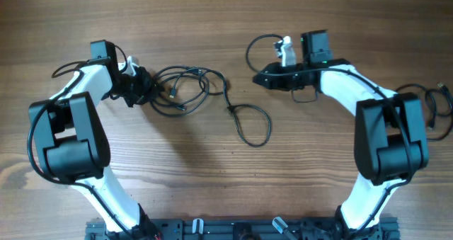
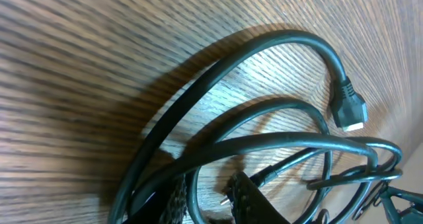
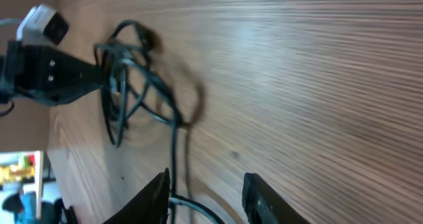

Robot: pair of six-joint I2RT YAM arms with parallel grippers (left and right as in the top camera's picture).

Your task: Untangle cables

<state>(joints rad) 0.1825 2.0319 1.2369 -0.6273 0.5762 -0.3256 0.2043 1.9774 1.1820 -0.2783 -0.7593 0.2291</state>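
The cables (image 1: 180, 91) lie as a black tangle left of the table's middle. One strand runs right through a small knot (image 1: 231, 109) into a loose loop (image 1: 253, 124). My left gripper (image 1: 141, 88) is at the tangle's left edge. In the left wrist view its fingers (image 2: 254, 204) stand apart, with cable strands (image 2: 218, 145) crossing between them and a plug (image 2: 350, 108) lying free. My right gripper (image 1: 260, 77) is up and right of the knot. Its jaws are open (image 3: 208, 197), and a thin cable (image 3: 173, 158) passes just inside its left finger (image 3: 155, 197).
A thin black loop (image 1: 251, 52) curls beside the right wrist. Another loose black cable lies at the far right. The arm bases (image 1: 241, 229) line the front edge. The left arm (image 3: 53, 72) shows in the right wrist view.
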